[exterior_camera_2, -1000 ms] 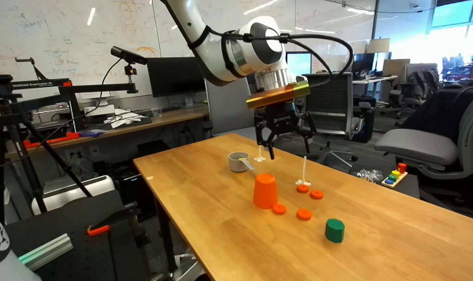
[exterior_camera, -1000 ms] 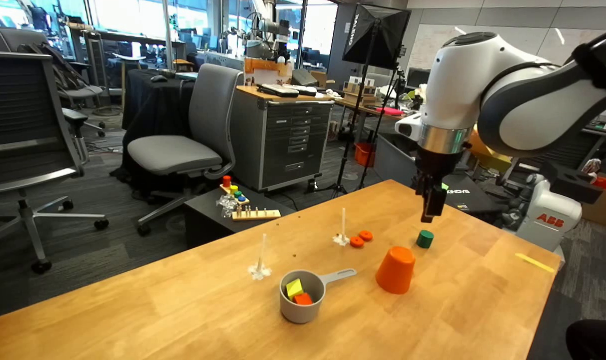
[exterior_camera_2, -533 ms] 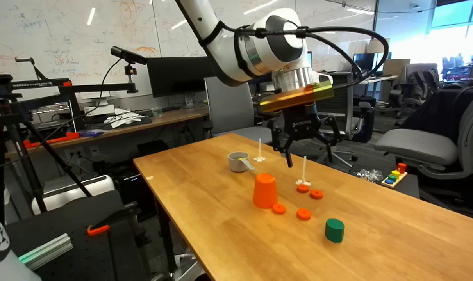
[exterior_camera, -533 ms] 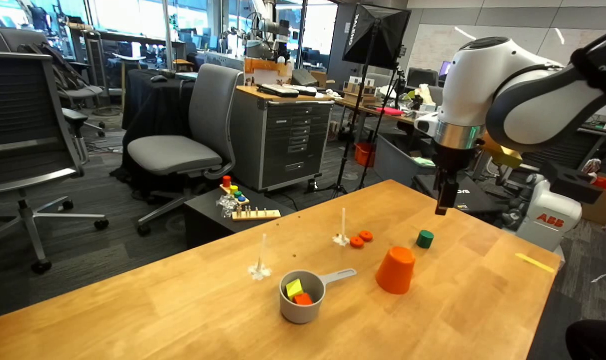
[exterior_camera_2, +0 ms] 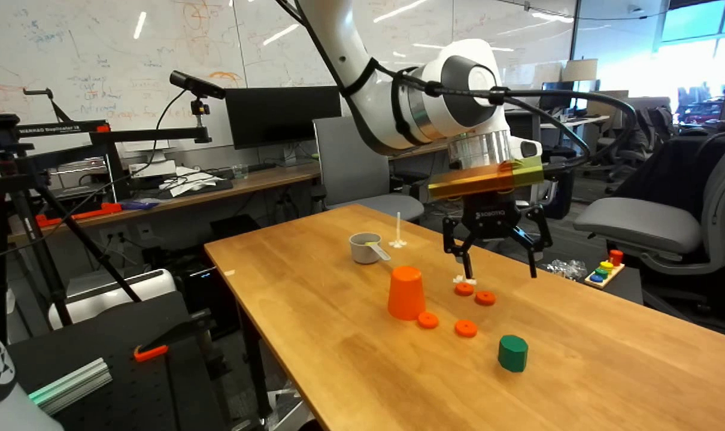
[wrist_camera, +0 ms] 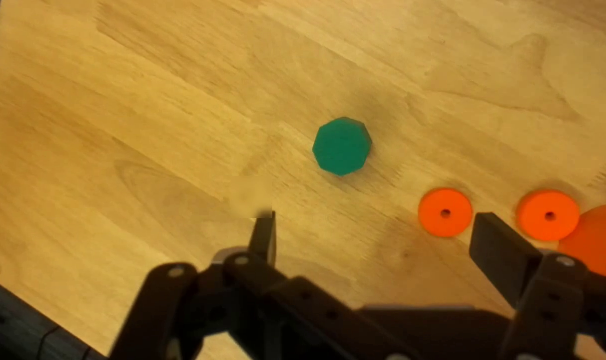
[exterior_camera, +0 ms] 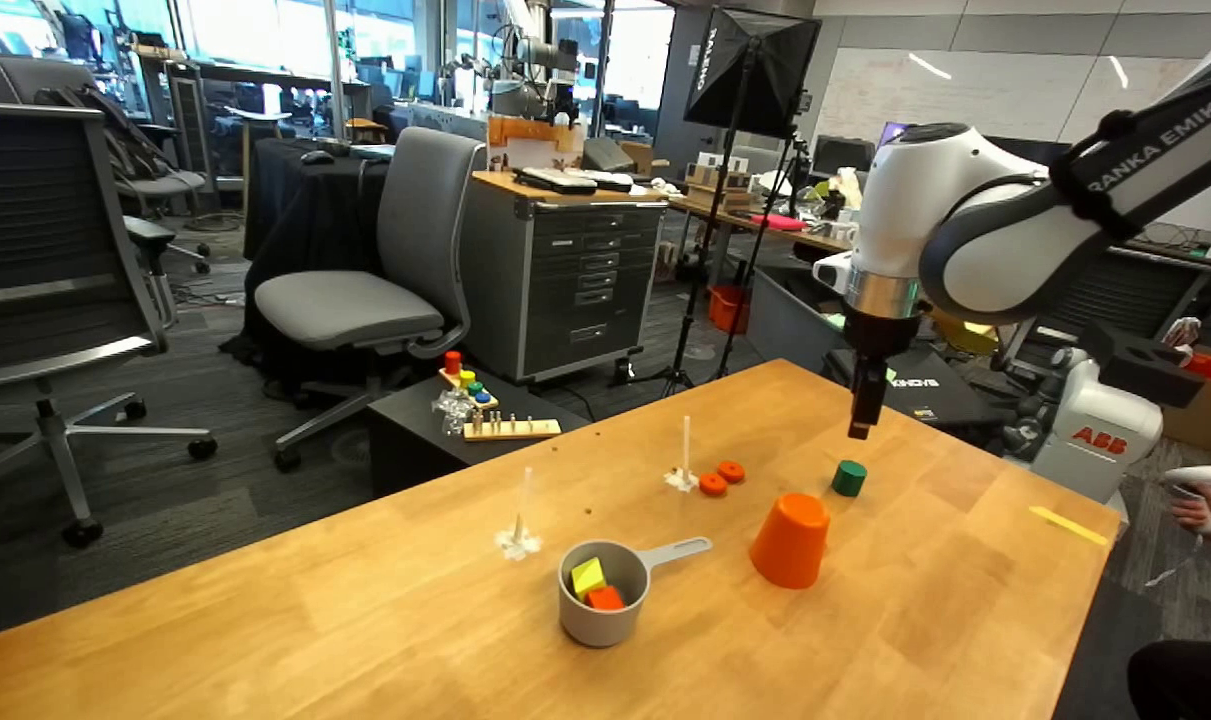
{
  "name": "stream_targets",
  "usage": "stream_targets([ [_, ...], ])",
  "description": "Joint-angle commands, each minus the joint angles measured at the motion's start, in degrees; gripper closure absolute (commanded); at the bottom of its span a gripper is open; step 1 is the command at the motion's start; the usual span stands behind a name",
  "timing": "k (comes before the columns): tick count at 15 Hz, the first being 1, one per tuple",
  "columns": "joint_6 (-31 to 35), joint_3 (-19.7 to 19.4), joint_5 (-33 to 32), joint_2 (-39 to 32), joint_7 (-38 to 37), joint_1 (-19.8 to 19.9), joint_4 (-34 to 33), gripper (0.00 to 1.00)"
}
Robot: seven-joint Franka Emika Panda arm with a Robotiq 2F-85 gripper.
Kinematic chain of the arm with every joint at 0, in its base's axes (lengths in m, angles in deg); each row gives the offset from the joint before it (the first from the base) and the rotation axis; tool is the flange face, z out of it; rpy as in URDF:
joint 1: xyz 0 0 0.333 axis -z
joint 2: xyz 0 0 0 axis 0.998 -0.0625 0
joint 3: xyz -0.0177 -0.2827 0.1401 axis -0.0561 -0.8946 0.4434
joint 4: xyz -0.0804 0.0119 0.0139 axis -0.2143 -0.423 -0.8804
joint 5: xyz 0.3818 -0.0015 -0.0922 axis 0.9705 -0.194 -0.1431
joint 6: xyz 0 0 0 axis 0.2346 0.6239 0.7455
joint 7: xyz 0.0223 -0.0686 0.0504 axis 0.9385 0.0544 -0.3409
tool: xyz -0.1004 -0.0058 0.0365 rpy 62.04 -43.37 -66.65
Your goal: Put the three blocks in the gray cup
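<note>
The gray cup stands upright on the table with its handle out; it also shows in an exterior view. A yellow block and a red-orange block lie inside it. A green eight-sided block stands on the bare table, also in an exterior view and the wrist view. My gripper is open and empty, above the table. In the wrist view my gripper has the green block beyond its fingertips, between their lines. No third small cube shows in the cup.
An upside-down orange cup stands between the gray cup and the green block. Several flat orange discs lie near it, two also under the right finger side. Thin white pegs stand upright on the table. A hand with a controller is beside it.
My open gripper has moved across the table toward the green block's end and come lower. The hand with the controller has come into view. The cup and blocks have not moved.
</note>
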Motion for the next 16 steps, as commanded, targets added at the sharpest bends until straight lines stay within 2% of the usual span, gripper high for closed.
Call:
stream_targets([
  [1,-1.21,1.13,3.07,-5.69,3.06,1.89,-7.03,0.0],
  [7,-1.86,1.7,7.09,-11.0,4.72,4.64,-9.53,0.0],
  [14,-1.21,1.46,8.9,-12.45,4.83,7.3,-8.58,0.0],
  [15,-0.68,1.42,8.73,-12.73,4.85,7.39,-8.61,0.25],
  [16,-0.51,1.47,8.75,-12.93,4.75,7.42,-8.75,0.26],
])
